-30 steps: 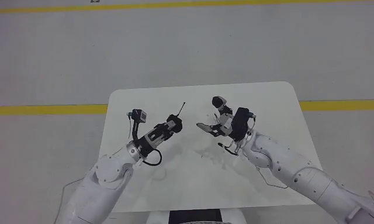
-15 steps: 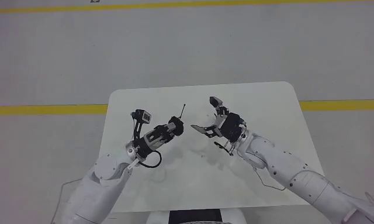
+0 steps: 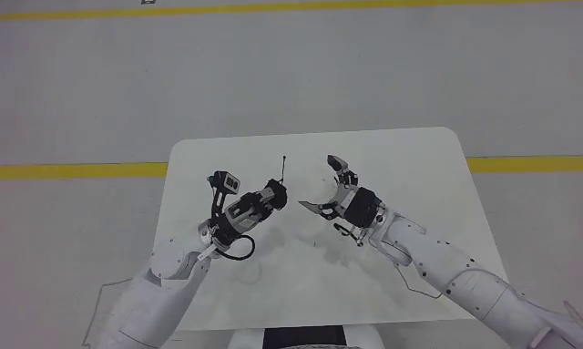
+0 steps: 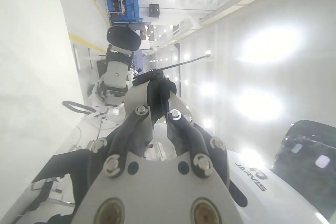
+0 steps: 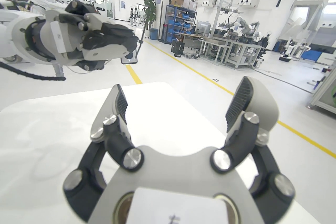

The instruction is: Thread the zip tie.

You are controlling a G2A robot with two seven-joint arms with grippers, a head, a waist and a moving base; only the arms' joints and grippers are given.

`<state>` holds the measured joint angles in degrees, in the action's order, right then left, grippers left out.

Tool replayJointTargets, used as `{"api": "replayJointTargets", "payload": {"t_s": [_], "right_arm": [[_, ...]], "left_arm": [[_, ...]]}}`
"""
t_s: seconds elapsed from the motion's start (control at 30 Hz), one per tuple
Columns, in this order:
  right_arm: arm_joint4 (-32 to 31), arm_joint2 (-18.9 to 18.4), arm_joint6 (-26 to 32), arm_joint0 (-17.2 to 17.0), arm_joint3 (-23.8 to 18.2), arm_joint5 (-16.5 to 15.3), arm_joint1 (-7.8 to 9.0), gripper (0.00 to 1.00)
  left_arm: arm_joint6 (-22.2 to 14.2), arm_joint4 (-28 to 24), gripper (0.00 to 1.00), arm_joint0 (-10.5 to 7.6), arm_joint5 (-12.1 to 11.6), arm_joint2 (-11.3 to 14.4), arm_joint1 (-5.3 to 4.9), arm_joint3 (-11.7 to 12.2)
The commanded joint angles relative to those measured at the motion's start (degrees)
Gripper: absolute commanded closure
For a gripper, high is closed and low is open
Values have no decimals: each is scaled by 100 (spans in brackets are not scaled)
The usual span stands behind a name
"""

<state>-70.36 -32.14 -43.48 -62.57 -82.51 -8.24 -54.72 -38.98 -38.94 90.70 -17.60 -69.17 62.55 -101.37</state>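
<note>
Above the middle of the tabletop [image 3: 410, 158], the left jaws were clenched on the black zip tie [image 3: 282, 170], its free end pointing far. The right jaws, just right of it, stood released, apart from it.

There is one zip tie [image 3: 282, 169], a thin black strip. There are two grippers: one left gripper [image 3: 276, 195] and one right gripper [image 3: 319, 182]. There is one white table [image 3: 410, 158]. Two yellow lines [image 3: 273, 7] cross the one grey floor [image 3: 364, 76].
</note>
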Motion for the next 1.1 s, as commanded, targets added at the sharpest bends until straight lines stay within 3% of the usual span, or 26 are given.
{"api": "replayJointTargets", "payload": {"t_s": [0.0, 0.27, 0.77, 0.83, 1.07], "right_arm": [[-169, 46, -213, 31, 210, 50, -81, 0], [-740, 270, -1136, 231, 914, 516, -488, 0], [-1239, 390, -1590, 515, 1334, 1520, -1188, 0], [-1269, 369, -1643, 503, 1376, 1661, -1228, 0], [-1269, 369, -1643, 503, 1376, 1661, -1228, 0]], "left_arm": [[-132, -299, 100, -11, 48, 5, 5, 23], [-569, -1097, 100, -41, 221, 5, 19, 91], [-698, -1140, 100, -67, 228, 79, 37, 79], [-688, -1160, 100, -66, 209, 84, 41, 81], [-693, -1153, 100, -69, 195, 82, 42, 77]]}}
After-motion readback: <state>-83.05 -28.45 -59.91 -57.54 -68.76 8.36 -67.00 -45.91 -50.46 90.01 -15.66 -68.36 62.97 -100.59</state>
